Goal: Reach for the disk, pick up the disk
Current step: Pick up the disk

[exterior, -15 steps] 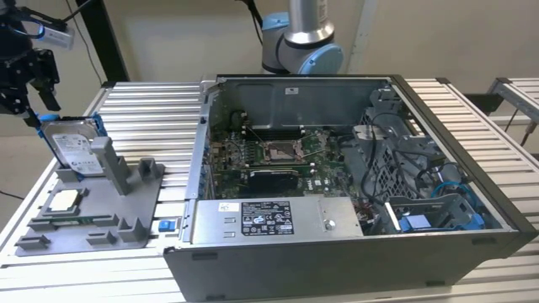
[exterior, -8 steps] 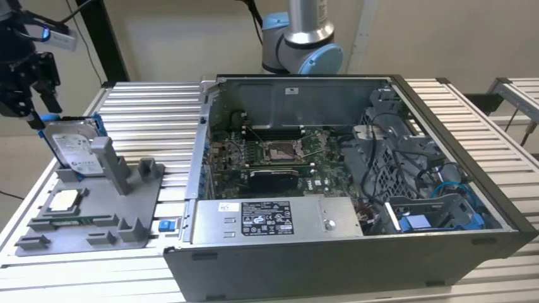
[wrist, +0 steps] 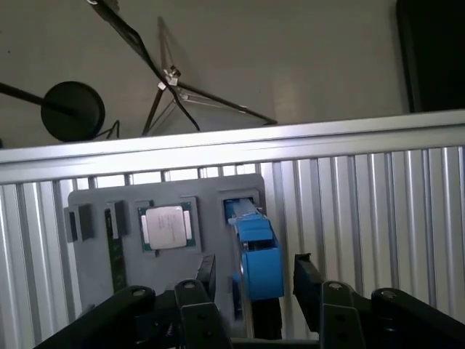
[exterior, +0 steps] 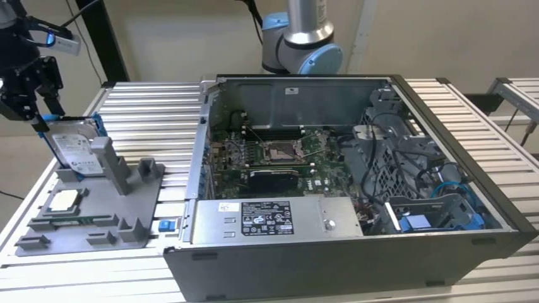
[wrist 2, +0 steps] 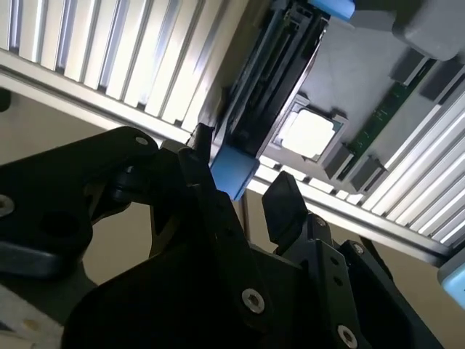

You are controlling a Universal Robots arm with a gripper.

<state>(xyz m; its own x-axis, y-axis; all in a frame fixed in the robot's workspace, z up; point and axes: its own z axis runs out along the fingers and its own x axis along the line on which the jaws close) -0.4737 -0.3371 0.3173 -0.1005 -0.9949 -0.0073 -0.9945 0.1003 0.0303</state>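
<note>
While the disk (exterior: pixel 74 148) stands on edge in a grey holder (exterior: pixel 126 208) on the tabletop (exterior: pixel 151 107), at the exterior view's left beside the open computer case (exterior: pixel 337 252), the gripper (wrist: pixel 256 275) hangs just over its top edge. The fingers (wrist: pixel 305 276) are spread wide, one on each side of the blue bracket (wrist: pixel 260 262), gripping nothing.
</note>
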